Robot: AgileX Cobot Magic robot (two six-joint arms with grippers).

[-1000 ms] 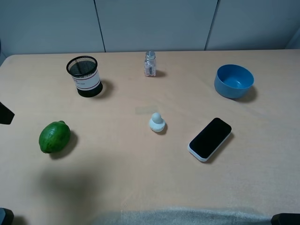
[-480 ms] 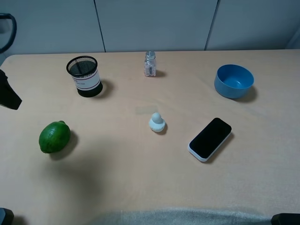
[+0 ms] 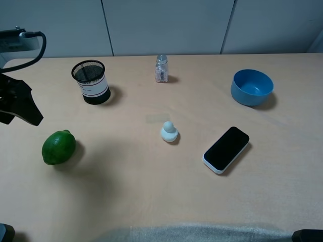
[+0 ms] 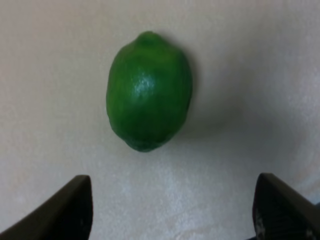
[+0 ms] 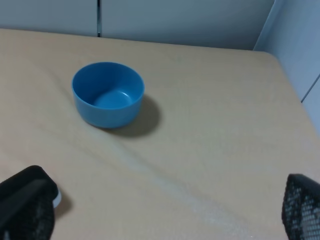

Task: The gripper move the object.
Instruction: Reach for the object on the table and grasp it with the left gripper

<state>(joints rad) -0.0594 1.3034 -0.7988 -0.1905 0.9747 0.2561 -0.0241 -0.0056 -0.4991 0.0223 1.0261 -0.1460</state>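
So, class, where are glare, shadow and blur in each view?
Exterior high view: even light, the lime casts a soft shadow rightward. Left wrist view: soft focus, pale glare on the lime. Right wrist view: the blue bowl casts a dark shadow.

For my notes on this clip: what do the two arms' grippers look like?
The left gripper is matte black with angular, wedge-shaped fingers; a black cable loops from a grey part on its arm. The right gripper shows only two dark fingertips with a fine mesh-like texture. No markings are visible.
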